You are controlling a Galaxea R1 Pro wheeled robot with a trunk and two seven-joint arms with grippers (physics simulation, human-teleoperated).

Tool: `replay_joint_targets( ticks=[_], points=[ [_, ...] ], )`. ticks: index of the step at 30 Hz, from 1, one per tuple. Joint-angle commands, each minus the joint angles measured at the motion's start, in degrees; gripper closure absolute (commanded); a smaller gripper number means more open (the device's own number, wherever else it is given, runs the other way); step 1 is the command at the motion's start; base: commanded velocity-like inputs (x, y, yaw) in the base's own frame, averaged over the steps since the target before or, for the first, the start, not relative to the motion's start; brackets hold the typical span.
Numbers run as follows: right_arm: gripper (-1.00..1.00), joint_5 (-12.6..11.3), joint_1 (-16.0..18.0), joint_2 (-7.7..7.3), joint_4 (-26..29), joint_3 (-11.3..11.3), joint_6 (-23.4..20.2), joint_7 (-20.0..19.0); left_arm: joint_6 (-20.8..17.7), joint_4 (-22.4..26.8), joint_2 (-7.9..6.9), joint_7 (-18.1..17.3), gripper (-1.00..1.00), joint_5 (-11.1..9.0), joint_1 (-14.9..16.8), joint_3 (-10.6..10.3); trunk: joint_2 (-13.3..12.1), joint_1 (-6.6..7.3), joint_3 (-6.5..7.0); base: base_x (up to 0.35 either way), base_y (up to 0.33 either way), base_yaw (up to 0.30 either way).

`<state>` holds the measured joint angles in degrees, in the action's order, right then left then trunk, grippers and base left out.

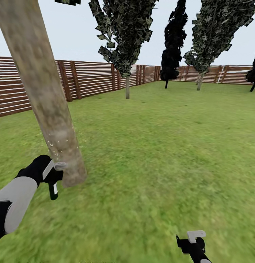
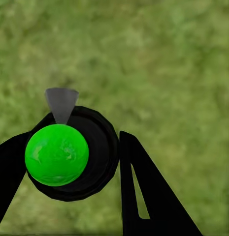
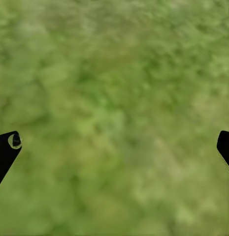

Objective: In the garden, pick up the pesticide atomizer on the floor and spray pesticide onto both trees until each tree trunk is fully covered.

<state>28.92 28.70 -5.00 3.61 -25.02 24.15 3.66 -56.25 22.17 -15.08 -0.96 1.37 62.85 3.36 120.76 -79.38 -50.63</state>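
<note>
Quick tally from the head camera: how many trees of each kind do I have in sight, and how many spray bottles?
Thick pale mottled trunks, close by: 1
Green-leaved trees on pale trunks, further off: 2
Narrow black cypress-like trees: 2
Pesticide atomizer, in the left gripper: 1
Total: 6

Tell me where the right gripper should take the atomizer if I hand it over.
Probably the lower bottle body of the atomizer, approached from the right. The left gripper is clamped near its trigger head, beside the tree trunk, leaving the hanging body free for the right gripper.
</note>
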Motion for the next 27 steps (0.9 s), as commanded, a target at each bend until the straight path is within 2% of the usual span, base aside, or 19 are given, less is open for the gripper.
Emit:
replay_joint_targets(
  ticks=[1,13,17,21,27],
  points=[
    [-1.0,0.6,0.0,-0.01,-0.1,-0.3,0.2,0.3,-0.3,0.1,0.05,-0.1,1.0,0.2,0.1,0.3,0.0,0.01,-0.05,0.057,-0.272,0.277],
    [-1.0,0.6,0.0,-0.03,-0.1,-0.3,0.2,0.3,-0.5,1.5,0.12,-0.1,1.0,0.1,0.1,0.6,0.0,0.01,-0.05,0.14,-0.25,0.267],
    [-1.0,0.6,0.0,-0.13,-0.1,-0.3,0.2,0.3,-0.6,1.5,0.27,-0.1,1.0,0.1,0.1,0.5,0.0,0.01,-0.05,0.228,-0.202,0.045],
    [-1.0,0.6,0.0,-0.17,-0.1,-0.3,0.3,0.3,-0.7,1.8,1.14,-0.1,1.0,0.2,0.1,0.4,0.0,0.01,-0.05,0.231,-0.2,0.002],
    [-1.0,0.6,0.0,-0.11,-0.1,-0.3,0.2,0.3,-0.9,3.4,1.27,-0.1,1.0,0.3,0.3,0.4,0.0,0.01,-0.05,0.233,-0.198,0.0]
  ],
)
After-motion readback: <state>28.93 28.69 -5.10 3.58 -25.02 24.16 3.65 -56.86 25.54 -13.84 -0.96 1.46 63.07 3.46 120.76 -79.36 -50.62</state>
